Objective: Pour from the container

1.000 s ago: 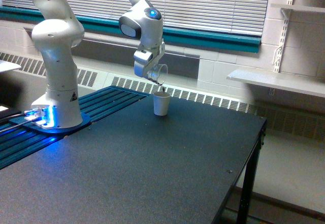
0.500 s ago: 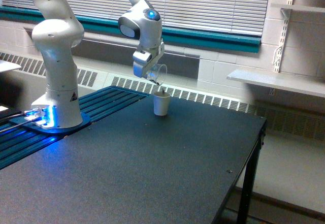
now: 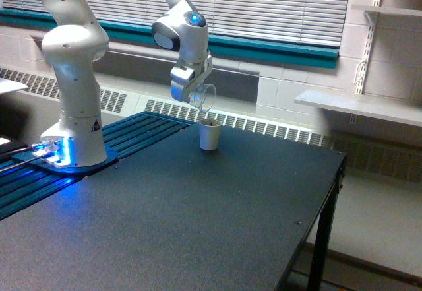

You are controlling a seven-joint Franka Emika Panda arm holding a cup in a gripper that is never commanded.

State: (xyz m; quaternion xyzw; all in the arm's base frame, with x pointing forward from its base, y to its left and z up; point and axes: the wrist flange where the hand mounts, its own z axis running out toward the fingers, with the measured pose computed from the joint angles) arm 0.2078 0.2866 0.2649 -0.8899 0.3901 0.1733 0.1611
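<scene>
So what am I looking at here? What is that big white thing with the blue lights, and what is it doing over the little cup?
The white thing is a robot arm, standing by its base on the blue slatted surface beside the black table. The blue lights just show that it is powered. There is only one picture of this moment, taken by a camera standing off to the side of the table, not mounted on the arm.

At the arm's end is its gripper, the part that grasps. It holds a small clear plastic cup, tipped over on its side, with its mouth towards the exterior view's right. Just below it a white paper cup stands upright on the table. So the arm is set up to pour from the clear cup into the white one. Whether anything is falling, the picture is too small to show.
</scene>
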